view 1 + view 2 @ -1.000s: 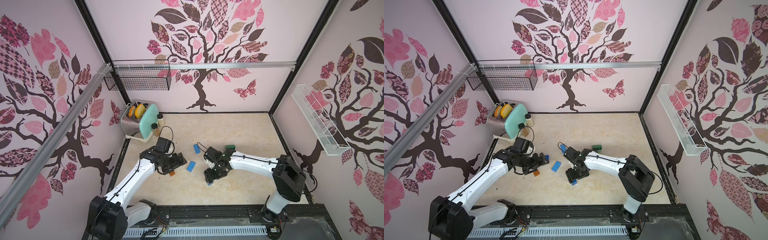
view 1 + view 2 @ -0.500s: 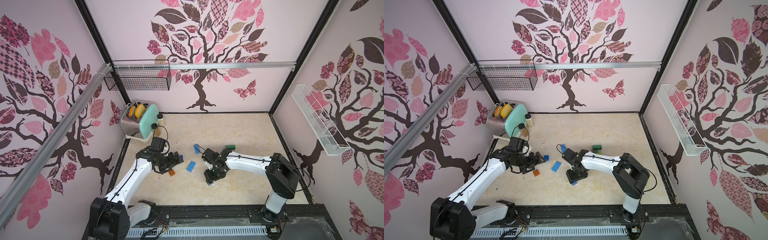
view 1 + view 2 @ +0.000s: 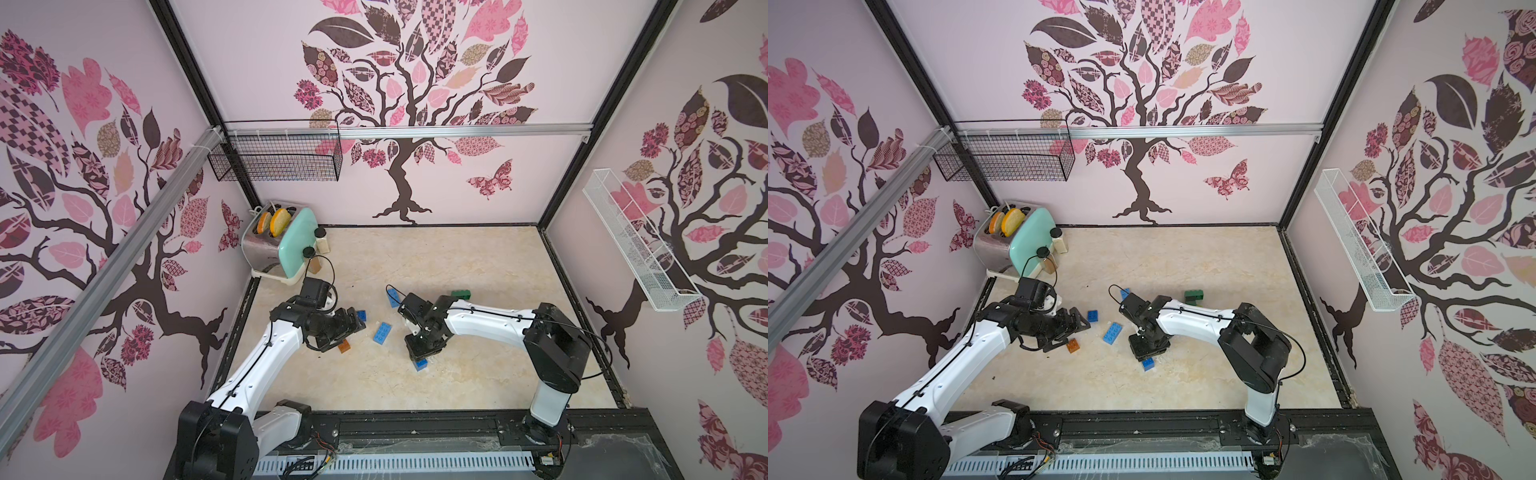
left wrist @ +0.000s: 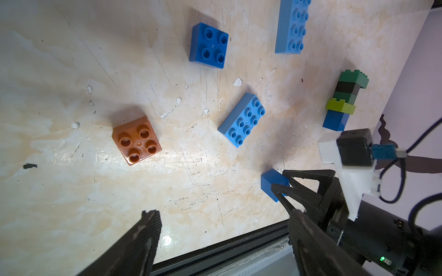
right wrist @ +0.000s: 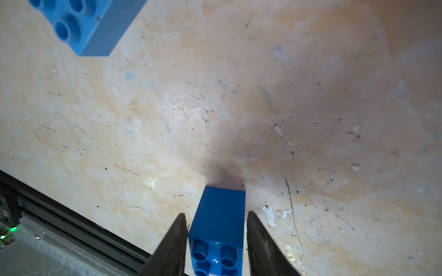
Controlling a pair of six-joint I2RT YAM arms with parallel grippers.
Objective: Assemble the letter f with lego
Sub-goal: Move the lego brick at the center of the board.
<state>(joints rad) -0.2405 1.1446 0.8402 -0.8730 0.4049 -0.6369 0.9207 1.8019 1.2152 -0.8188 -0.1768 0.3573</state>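
Observation:
My right gripper [image 5: 216, 213] is part open around a blue square lego brick [image 5: 220, 215] that stands upright on the table, studs toward the wrist; it shows in both top views [image 3: 421, 365] [image 3: 1147, 363]. My left gripper [image 4: 222, 215] hangs open and empty over the table, close to a brown square brick [image 4: 136, 141]. Between the arms lie a blue square brick [image 4: 208, 45] and a light blue oblong brick [image 4: 242, 119]. Farther back lies a second light blue oblong [image 4: 292, 26]. A stack of dark green, black, lime and blue bricks [image 4: 344, 100] lies on its side behind the right arm [image 3: 461, 294].
A toaster [image 3: 274, 245] with two small bottles [image 3: 320, 241] stands in the back left corner. A black wire basket [image 3: 274, 153] hangs on the back wall and a white one [image 3: 636, 245] on the right wall. A black rail [image 3: 415, 419] runs along the table's front edge.
The right jaws have closed in on the blue brick standing upright. The left gripper has stayed open and has barely shifted.

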